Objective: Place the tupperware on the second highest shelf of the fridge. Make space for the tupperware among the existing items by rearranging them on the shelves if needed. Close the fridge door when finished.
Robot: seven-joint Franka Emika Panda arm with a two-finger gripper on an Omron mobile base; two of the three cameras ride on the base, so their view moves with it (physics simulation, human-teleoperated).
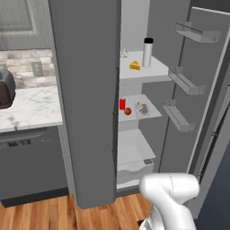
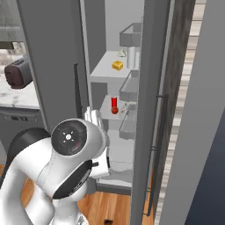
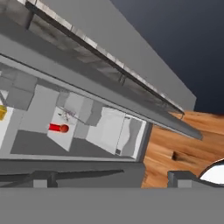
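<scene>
The fridge (image 1: 85, 99) has its left door shut and its right fridge door (image 1: 204, 94) swung wide open. The tupperware (image 1: 142, 108) lies on a shelf (image 1: 152, 115) beside a red tomato (image 1: 128, 111) and a red can (image 1: 122, 103). One shelf higher stand a yellow cheese wedge (image 1: 134, 66) and a silver cylinder (image 1: 148, 52). In the hand view my gripper (image 3: 113, 180) is open, empty and well back from the fridge, facing the can (image 3: 54, 127), the tomato (image 3: 64, 128) and the tupperware (image 3: 68, 116). The cheese (image 2: 117, 65) and can (image 2: 114, 102) are in the right base view too.
Clear bins (image 1: 182, 81) line the open door's inner face. A dark toaster (image 1: 5, 89) sits on the marble counter (image 1: 31, 110) to the left. A drawer (image 1: 134, 168) fills the fridge's bottom. My arm's elbow (image 2: 74, 149) stands before the opening, over wooden floor (image 1: 49, 215).
</scene>
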